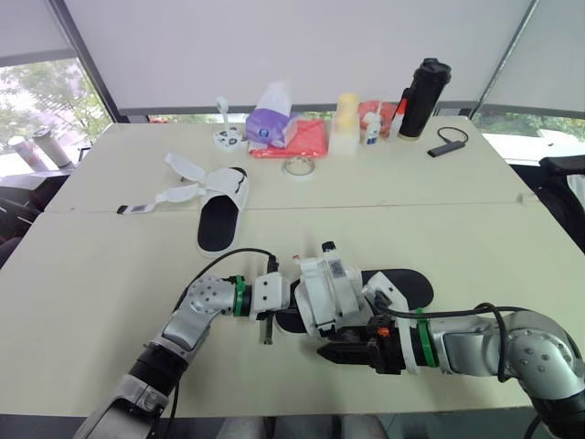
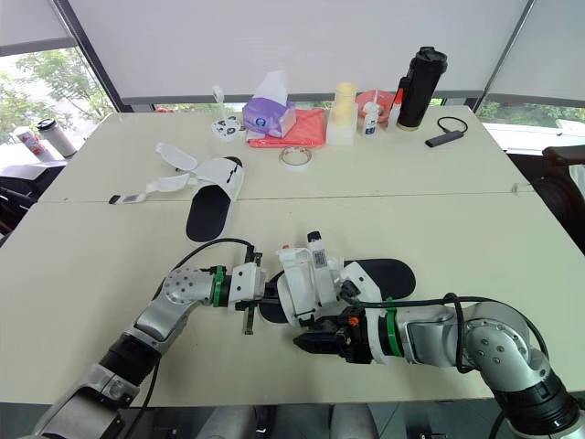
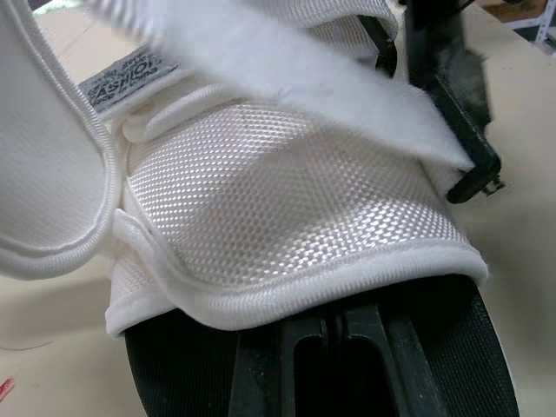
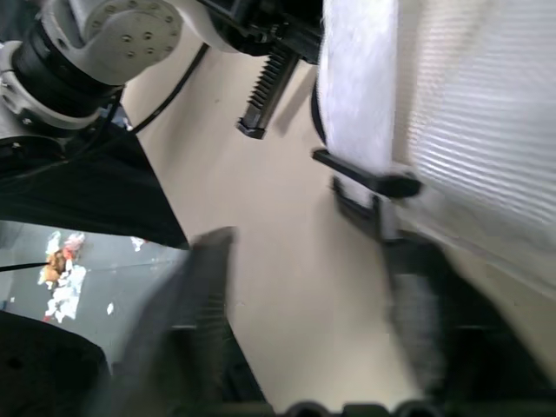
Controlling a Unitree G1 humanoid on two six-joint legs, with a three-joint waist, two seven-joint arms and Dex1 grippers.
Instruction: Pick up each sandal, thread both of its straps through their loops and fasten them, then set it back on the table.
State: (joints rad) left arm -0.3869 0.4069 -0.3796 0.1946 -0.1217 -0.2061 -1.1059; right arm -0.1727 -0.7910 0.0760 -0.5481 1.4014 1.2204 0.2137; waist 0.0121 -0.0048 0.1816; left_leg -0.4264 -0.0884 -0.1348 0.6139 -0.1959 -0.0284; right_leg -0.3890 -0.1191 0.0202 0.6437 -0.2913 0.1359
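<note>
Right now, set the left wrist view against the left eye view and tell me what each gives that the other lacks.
Left wrist view: the near sandal close up, its woven mesh, a sewn label and a white strap reaching a black loop. Left eye view: the second sandal farther off with straps open, a tape roll and a black bottle behind it. Both: the near sandal's white upper over its black sole.

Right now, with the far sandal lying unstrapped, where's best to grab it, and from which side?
Probably the bare black sole end of the far sandal, coming from the robot's side: it points toward the robot, while the loose straps splay out to its left.
</note>
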